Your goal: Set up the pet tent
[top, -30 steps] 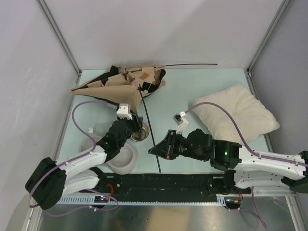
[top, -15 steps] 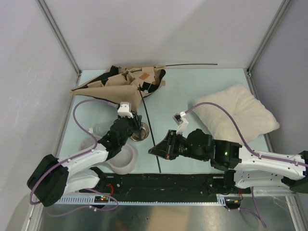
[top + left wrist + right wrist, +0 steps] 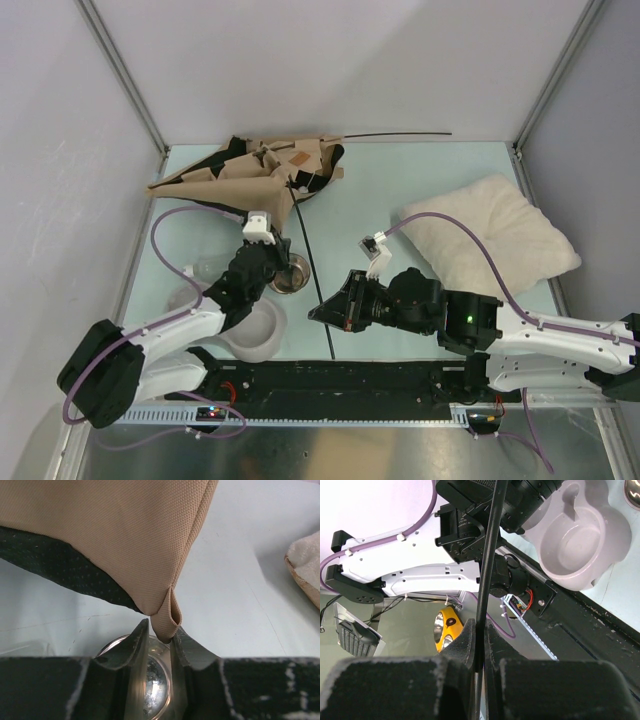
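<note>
Pale green and walled by white panels, the surface point(image 3: 420, 190) carries the pet tent point(image 3: 255, 175) at its upper left corner in the overhead view, collapsed flat in a heap of tan folds with black lining showing at the edges and a small brown label patch point(image 3: 299, 158) facing up. One thin black pole point(image 3: 400, 134) sticks out of the heap to the right along the back edge. A second pole point(image 3: 310, 265) runs from the tent straight down toward the lower centre of the frame. The left gripper point(image 3: 161, 628) sits at the tent's lower corner: in the left wrist view the pointed tan tip hangs between the jaws, which stand narrow with both fingers against the fabric. A shiny steel bowl point(image 3: 150, 675) lies directly beneath them. The right gripper point(image 3: 479, 630) has its jaws fully closed on the lower stretch of the second pole, which passes up between the fingers in the right wrist view. A grey double pet bowl point(image 3: 255, 330) lies at lower left under the left arm, just beside the steel bowl. A cream fluffy pillow point(image 3: 490, 240) rests at the right side of the surface, well apart from the tent.
</note>
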